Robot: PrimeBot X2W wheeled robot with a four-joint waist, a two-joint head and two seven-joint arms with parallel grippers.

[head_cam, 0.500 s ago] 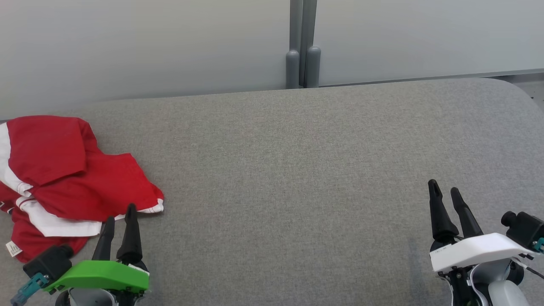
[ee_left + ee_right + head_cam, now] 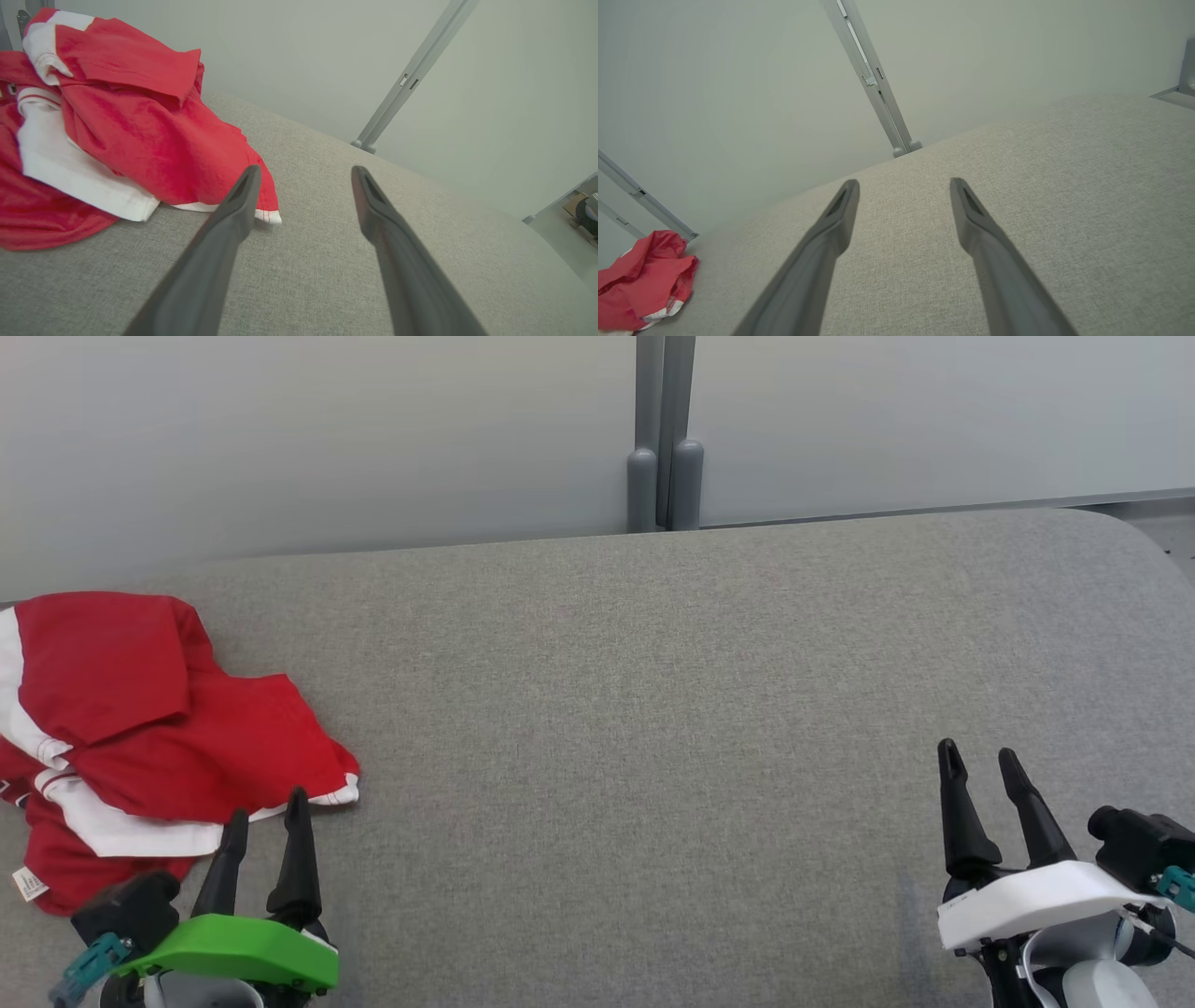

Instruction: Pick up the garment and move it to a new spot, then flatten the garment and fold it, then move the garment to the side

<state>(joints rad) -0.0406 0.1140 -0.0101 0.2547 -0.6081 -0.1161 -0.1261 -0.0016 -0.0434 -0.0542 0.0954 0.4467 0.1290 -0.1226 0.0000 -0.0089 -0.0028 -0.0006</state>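
At the far left of the grey fabric-covered bench lies the crumpled red and white cloth garment, heaped, a small label at its near edge. My left end effector, green-covered, stands open and empty at the garment's near hem; whether a fingertip touches the cloth I cannot tell. My right end effector, white-covered, is open too, well apart at the bench's right.

Soft, even, bright light falls across the grey worktop, leaving only faint, short shadows under the edge of the red garment. The head view is sharp throughout. In both wrist views the fingers blur toward the bottom edge, and the wide lens tilts the partition post.
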